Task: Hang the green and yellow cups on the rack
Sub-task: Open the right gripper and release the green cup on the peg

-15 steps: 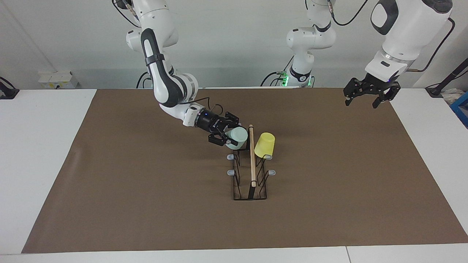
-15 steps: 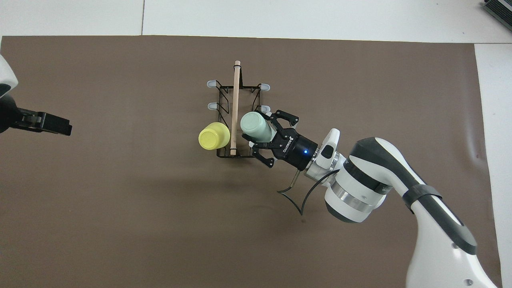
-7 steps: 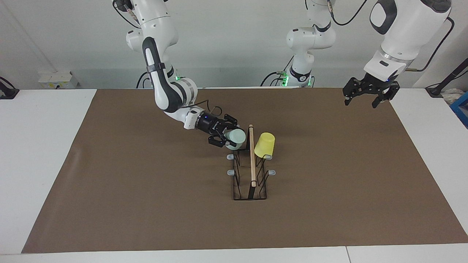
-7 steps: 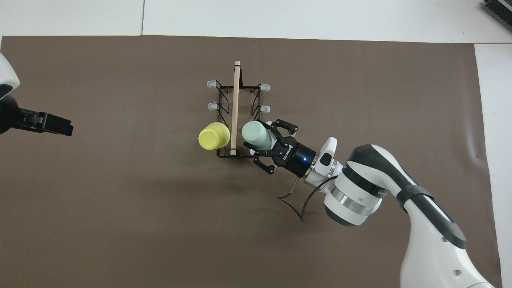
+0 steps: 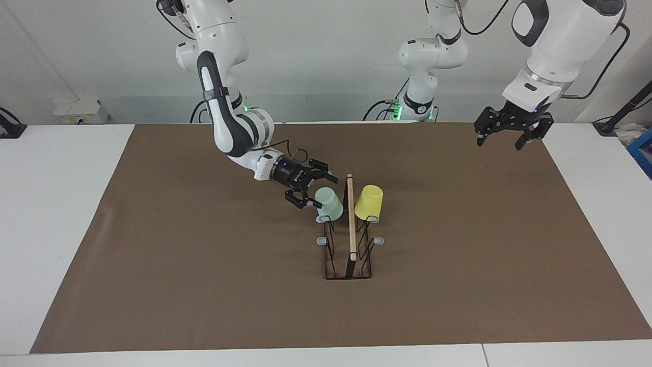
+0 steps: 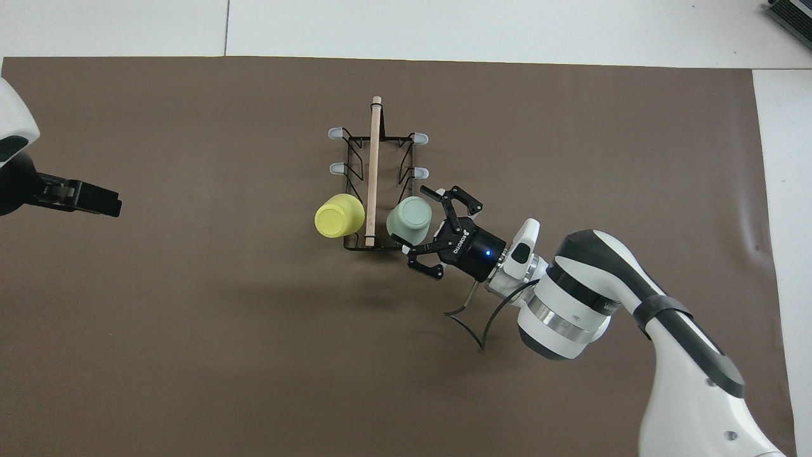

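Right gripper [image 5: 309, 191], centre of the facing view: fingers spread apart just beside the green cup [image 5: 328, 203], which sits mouth-down on a prong at the robots' end of the rack [image 5: 348, 250]; release step, a clear backward withdrawal judged next. Rack: rod handle runs up-down in frame, toward and away from the robots. Yellow cup [image 5: 369, 202]: inverted on the neighbouring prong; left gripper [image 5: 511, 133], upper right, fingers apart, waits.

Pretty plain setup: a white table [image 5: 61, 214] with a big brown mat [image 5: 204, 285] covering most of it. A pale, bare wall [image 5: 331, 56] runs across from 10 to 2 o'clock. There's a white power strip [image 5: 79, 111] at about 10 o'clock, and a bit of a blue bin [image 5: 643, 153] at 3. Lighting is soft and even.
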Controlling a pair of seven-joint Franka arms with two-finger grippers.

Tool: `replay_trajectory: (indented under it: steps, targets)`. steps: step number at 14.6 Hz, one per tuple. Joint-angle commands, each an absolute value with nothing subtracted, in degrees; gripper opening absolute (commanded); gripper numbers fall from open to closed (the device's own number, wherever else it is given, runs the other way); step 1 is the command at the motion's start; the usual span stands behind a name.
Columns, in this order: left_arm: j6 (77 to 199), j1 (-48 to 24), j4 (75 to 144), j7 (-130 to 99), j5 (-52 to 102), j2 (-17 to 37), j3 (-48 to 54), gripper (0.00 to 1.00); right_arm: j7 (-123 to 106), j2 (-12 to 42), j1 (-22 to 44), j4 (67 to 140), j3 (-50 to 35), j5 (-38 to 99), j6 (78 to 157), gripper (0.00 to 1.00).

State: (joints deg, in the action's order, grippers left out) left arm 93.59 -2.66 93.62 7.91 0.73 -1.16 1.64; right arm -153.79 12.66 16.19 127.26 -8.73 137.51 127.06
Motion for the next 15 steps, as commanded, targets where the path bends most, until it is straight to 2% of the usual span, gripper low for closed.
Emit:
replay_trajectory:
  steps: [1, 4, 6, 12, 15]
  targets:
    - [93.4, -2.8, 95.5, 7.4, -0.2, -2.9, 1.5, 1.00, -148.0, 6.5, 16.6, 127.9, -9.1, 138.7, 133.7, 1.00]
    - [93.4, -2.8, 95.5, 7.4, -0.2, -2.9, 1.5, 1.00, -142.1, 4.0, 17.1, 126.7, -9.2, 137.4, 136.7, 1.00]
    - [93.4, -2.8, 95.5, 7.4, -0.2, -2.9, 1.5, 1.00, -138.2, 3.4, 16.8, 124.5, -9.2, 131.4, 138.6, 1.00]
    - [93.4, -2.8, 95.5, 7.4, -0.2, -2.9, 1.5, 1.00, -118.1, 0.8, 10.2, 118.7, -9.1, 96.1, 137.2, 1.00]
    - [93.4, -2.8, 95.5, 7.4, -0.2, -2.9, 1.5, 1.00, -110.9, -0.2, 7.4, 117.9, -8.4, 83.0, 130.9, 1.00]
